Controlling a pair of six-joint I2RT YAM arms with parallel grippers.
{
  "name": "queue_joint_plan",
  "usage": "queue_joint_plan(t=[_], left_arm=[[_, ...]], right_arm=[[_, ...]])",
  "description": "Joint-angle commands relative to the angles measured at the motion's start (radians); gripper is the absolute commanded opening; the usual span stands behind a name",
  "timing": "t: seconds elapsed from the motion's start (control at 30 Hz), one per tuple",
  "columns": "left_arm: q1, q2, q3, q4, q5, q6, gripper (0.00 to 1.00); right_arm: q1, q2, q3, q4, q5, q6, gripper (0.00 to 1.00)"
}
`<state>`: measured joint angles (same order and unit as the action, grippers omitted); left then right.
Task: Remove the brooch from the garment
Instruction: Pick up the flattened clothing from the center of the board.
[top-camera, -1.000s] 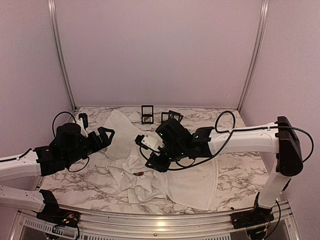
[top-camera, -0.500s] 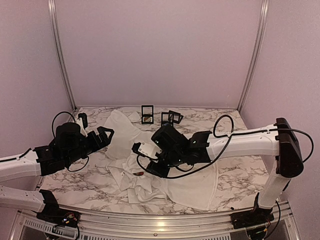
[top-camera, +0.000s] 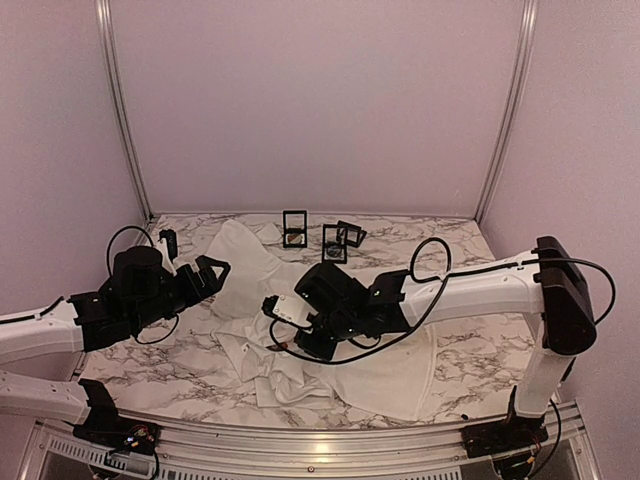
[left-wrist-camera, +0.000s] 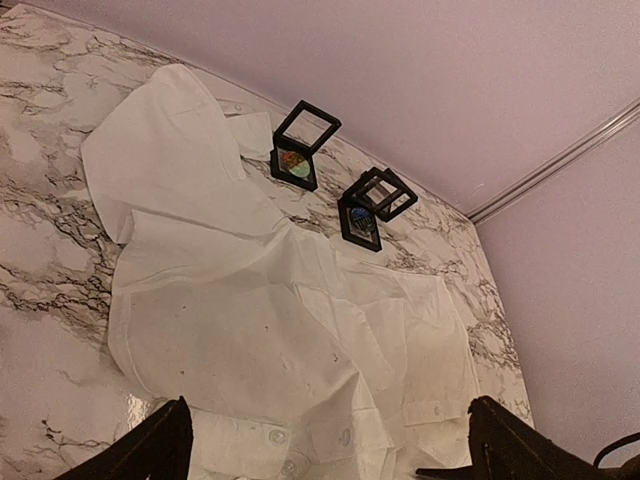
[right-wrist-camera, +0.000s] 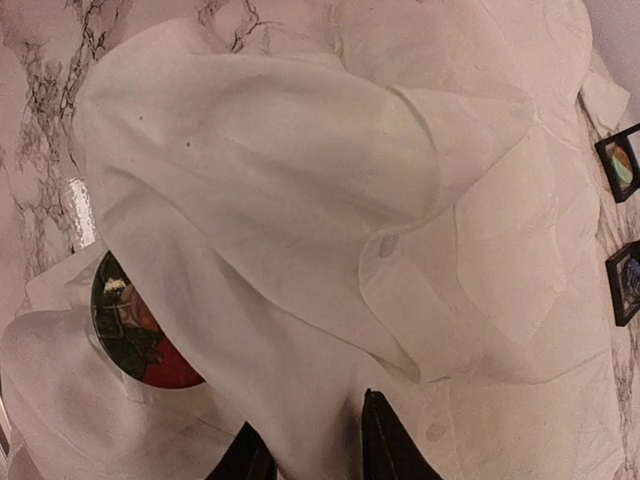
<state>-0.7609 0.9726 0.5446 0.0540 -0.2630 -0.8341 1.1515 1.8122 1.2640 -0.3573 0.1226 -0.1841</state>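
While the garment (top-camera: 395, 370) lies crumpled across the middle of the marble desk (top-camera: 480, 345), one sleeve is stretched towards the far left corner and the body is spread towards the near right corner. Small white buttons are seen along its placket in both wrist views. The brooch (right-wrist-camera: 140, 335), a round piece in dark green and red, is found on the cloth on the shirt's near left part, and its upper right side is covered by a fold.

The right gripper (right-wrist-camera: 312, 420) is held low over the shirt, near the brooch but apart from it. Its fingers (right-wrist-camera: 385, 440) are set narrowly apart, with cloth showing in the gap; whether that cloth is pinched cannot be told.

The left gripper (left-wrist-camera: 325, 435) is held above the left side of the desk, pointed at the shirt, with its fingers (left-wrist-camera: 155, 445) spread wide and nothing grasped.

Three black display cases (left-wrist-camera: 305, 150) (left-wrist-camera: 368, 205) are stood near the far edge, just beside the sleeve.
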Motion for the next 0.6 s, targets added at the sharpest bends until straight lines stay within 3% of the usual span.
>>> queue_joint_plan(t=[0.0, 0.23, 0.57], left_arm=[[0.006, 0.003, -0.013, 0.012, 0.037, -0.025, 0.99], [0.006, 0.019, 0.005, 0.017, 0.087, -0.028, 0.99], [0.007, 0.030, 0.058, 0.009, 0.150, -0.033, 0.99]], right_arm=[[0.007, 0.036, 0.054, 0.013, 0.024, 0.000, 0.22], [-0.010, 0.047, 0.087, 0.010, 0.024, 0.050, 0.00], [-0.103, 0.042, 0.177, -0.015, -0.153, 0.195, 0.00]])
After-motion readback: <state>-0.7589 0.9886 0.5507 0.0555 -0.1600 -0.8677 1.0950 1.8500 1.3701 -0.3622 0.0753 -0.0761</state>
